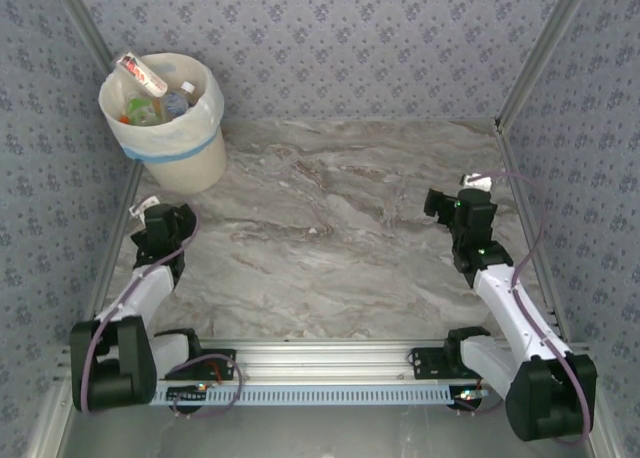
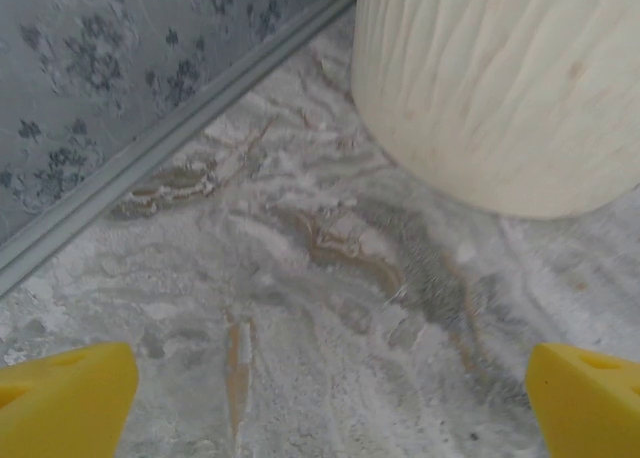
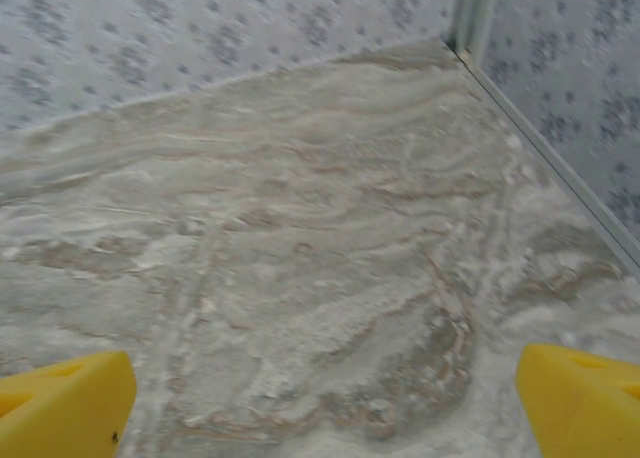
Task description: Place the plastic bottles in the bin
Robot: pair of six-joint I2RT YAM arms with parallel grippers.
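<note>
You have both hands spread wide and holding nothing: the left gripper (image 1: 150,216) is low over the marble tabletop (image 1: 330,238) near the base of the bin (image 1: 185,158), and the right gripper (image 1: 447,202) is well apart from it, toward the right wall. The plastic bottles (image 1: 165,103) lie inside the bag-lined bin in the far left corner. A red-labelled bottle (image 1: 141,73) lies tilted at the bin's back rim.

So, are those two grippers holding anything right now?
Left gripper: open, holding nothing.
Right gripper: open, holding nothing.
</note>
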